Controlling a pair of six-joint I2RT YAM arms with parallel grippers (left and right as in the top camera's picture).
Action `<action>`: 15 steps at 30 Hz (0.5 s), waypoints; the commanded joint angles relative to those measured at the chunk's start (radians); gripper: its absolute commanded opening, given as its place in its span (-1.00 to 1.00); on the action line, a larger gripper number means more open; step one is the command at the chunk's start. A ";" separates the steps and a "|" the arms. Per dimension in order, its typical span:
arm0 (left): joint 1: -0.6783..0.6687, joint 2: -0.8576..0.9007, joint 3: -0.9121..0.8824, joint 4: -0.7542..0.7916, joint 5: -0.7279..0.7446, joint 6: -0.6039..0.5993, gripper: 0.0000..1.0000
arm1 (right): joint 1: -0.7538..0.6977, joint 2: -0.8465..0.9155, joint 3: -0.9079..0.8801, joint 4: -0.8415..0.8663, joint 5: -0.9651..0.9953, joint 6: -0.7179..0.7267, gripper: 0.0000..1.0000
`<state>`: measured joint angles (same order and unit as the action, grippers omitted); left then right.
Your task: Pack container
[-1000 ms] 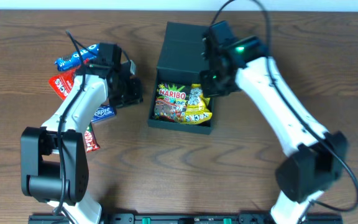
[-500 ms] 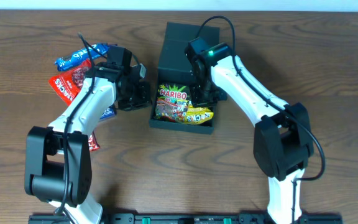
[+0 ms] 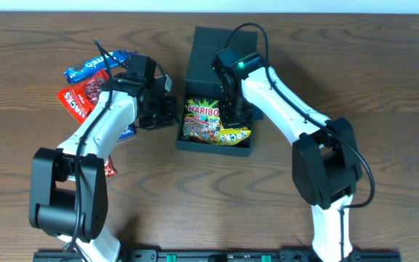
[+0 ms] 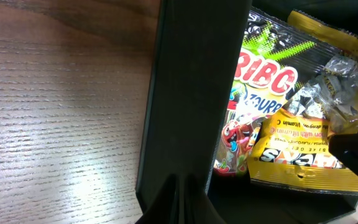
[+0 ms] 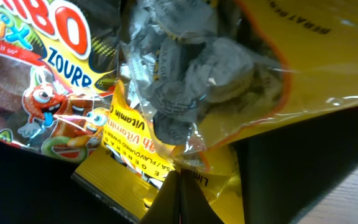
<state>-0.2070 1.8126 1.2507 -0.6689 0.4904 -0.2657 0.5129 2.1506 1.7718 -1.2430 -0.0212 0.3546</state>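
Overhead view: the matte, square, dark cardboard container (image 3: 204, 49) sits centrally on the wood-grain table (image 3: 209, 196), holding a glossy Haribo bag (image 3: 201, 116) and a crinkled yellow packet (image 3: 233, 134); the left gripper (image 3: 169, 110), fingers pressed together, is at its left wall, and the right gripper (image 3: 233, 115), likewise closed, is over the yellow packet.

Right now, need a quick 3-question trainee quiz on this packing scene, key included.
1. True or false: the container has its flap lid shut.
2. The right gripper has its tips over which packet? A) Haribo bag B) yellow packet C) blue packet
3. Short answer: is the left gripper open or shut, and is it inside or outside the container wall?
Key: 1 false, the lid lies open. 2 B. 3 shut, outside.
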 commanded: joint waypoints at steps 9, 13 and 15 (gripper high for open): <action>-0.005 -0.002 0.000 0.002 -0.022 -0.004 -0.88 | 0.011 -0.103 -0.004 0.018 0.167 0.027 -0.97; -0.005 -0.002 0.000 0.002 -0.022 -0.004 -0.88 | 0.019 -0.053 -0.005 0.024 0.150 0.026 -0.98; -0.005 -0.002 0.000 0.001 -0.022 -0.005 -0.88 | 0.018 -0.021 -0.005 0.029 0.130 0.026 -0.97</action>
<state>-0.2077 1.8126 1.2507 -0.6685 0.4862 -0.2657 0.5198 2.0865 1.7718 -1.2163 0.1139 0.3637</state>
